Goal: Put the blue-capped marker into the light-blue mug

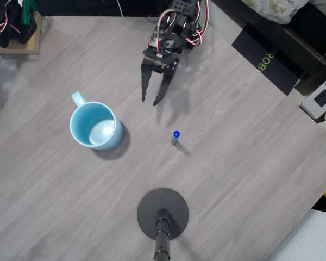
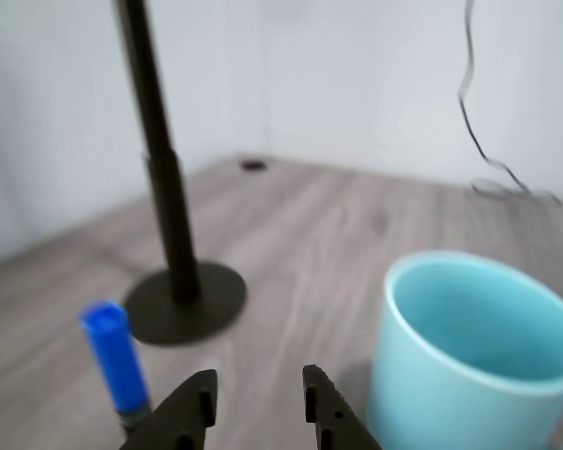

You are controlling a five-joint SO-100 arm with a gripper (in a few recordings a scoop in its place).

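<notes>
Overhead view: the blue-capped marker (image 1: 175,137) stands upright on the wooden table (image 1: 250,163), well apart from the light-blue mug (image 1: 95,125), which is empty. The gripper (image 1: 149,101) hangs nearby with jaws spread, holding nothing. Judged: grasp and placement both remain undone.

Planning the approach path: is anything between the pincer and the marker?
No. In the overhead view only bare table lies between the open pincer and the upright marker.
</notes>
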